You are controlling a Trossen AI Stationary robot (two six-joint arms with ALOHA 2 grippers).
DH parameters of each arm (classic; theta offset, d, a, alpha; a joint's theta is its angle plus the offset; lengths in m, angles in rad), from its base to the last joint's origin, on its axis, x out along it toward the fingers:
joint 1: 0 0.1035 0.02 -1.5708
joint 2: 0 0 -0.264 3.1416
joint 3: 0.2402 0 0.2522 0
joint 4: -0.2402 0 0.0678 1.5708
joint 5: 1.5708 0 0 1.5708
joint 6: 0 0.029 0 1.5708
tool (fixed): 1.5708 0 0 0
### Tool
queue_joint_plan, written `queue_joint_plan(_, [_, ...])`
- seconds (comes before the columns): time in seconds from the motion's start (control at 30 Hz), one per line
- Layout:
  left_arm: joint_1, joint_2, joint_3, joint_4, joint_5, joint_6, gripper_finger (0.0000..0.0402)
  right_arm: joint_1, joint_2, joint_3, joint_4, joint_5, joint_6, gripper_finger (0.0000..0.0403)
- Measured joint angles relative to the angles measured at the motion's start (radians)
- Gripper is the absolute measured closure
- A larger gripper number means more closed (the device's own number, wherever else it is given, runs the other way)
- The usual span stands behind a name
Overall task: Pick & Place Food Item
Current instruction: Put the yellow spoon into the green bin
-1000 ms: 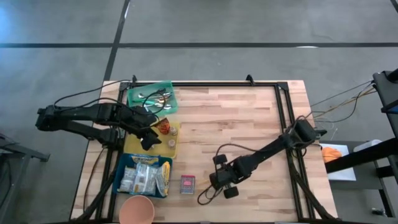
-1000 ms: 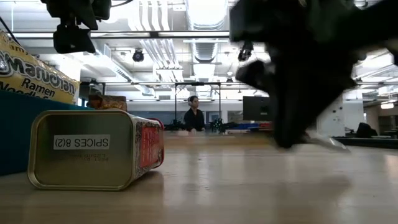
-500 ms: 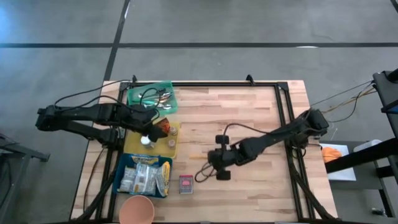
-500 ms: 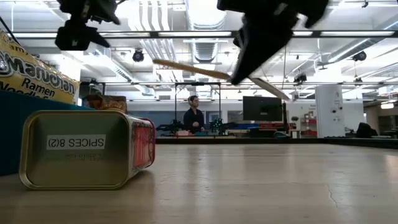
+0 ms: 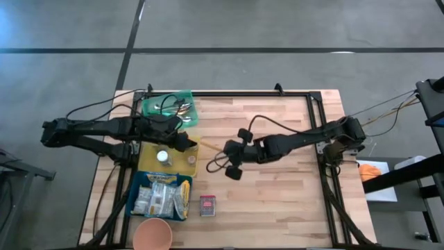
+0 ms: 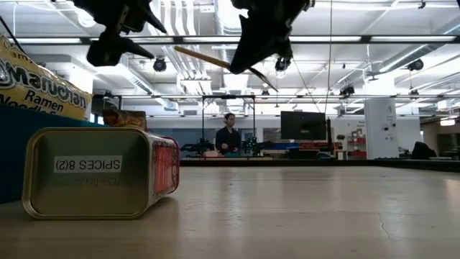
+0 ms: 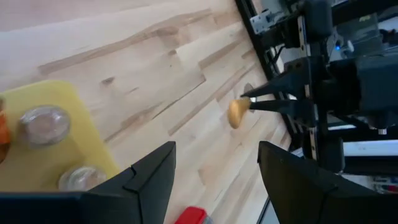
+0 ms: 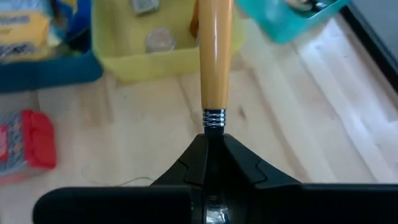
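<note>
The right gripper (image 5: 223, 147), jaws clamped on a wooden-handled utensil (image 8: 215, 56), has risen from beside the red spice tin (image 5: 208, 204) toward the yellow tray (image 5: 149, 161). The left gripper (image 5: 186, 143) hovers there, jaws parted.

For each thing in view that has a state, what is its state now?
Right gripper: shut on wooden-handled utensil, held above the table.
Left gripper: open, empty, over yellow tray.
Spice tin: lying on its side.
Pink cup: upright.
</note>
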Motion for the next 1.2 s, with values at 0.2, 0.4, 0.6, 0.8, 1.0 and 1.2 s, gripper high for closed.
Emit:
queue_joint_plan(0.2, [0.015,0.064,0.000,0.124,0.008,0.000,0.0168,-0.034,0.000,0.035,0.000,0.006,-0.001,0.0383])
queue_joint_plan(0.4, [0.044,0.112,0.001,0.254,0.011,0.000,0.0168,-0.045,0.000,0.053,0.001,0.007,-0.008,0.0383])
queue_joint_plan(0.6, [0.071,0.143,0.001,0.276,0.027,-0.001,0.0168,-0.044,0.001,0.065,0.020,0.028,-0.013,0.0383])
queue_joint_plan(0.8, [0.076,0.149,0.001,0.286,0.029,0.000,0.0168,-0.044,0.001,0.067,0.023,0.030,-0.023,0.0383])
queue_joint_plan(1.0, [0.076,0.148,0.001,0.286,0.035,0.042,0.0215,-0.045,0.001,0.067,0.040,0.032,-0.029,0.0383])
queue_joint_plan(1.2, [0.076,0.148,0.001,0.325,0.060,0.107,0.0340,-0.045,0.001,0.072,0.044,0.032,-0.031,0.0383])
